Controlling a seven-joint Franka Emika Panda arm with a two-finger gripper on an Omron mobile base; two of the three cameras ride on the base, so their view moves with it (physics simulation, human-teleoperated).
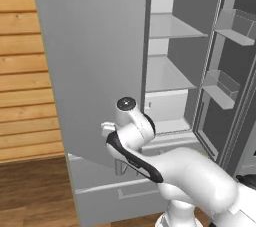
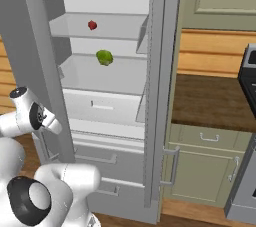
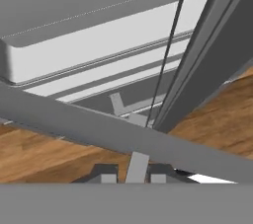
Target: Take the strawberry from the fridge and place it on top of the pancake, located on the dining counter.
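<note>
The fridge (image 2: 160, 71) stands open, its left door (image 1: 95, 61) swung wide toward me. The strawberry (image 2: 92, 25), small and red, lies on an upper shelf (image 2: 115, 31) inside. My gripper (image 3: 132, 176) sits low at the open door, shut on a thin light-grey bar (image 3: 137, 161) that looks like the door's handle and passes between the two fingertips (image 3: 106, 176). In the left base view the wrist (image 1: 131, 121) is at the door's lower edge and hides the fingers. The pancake and the dining counter are out of view.
A green round vegetable (image 2: 104, 57) lies on the shelf below the strawberry. The right door's bins (image 1: 222, 88) jut out on the right. A brown-topped wall counter (image 2: 215, 101) with green cabinets adjoins the fridge, and a stove (image 2: 247, 78) is at the far right. Wood floor (image 1: 35, 191) lies below.
</note>
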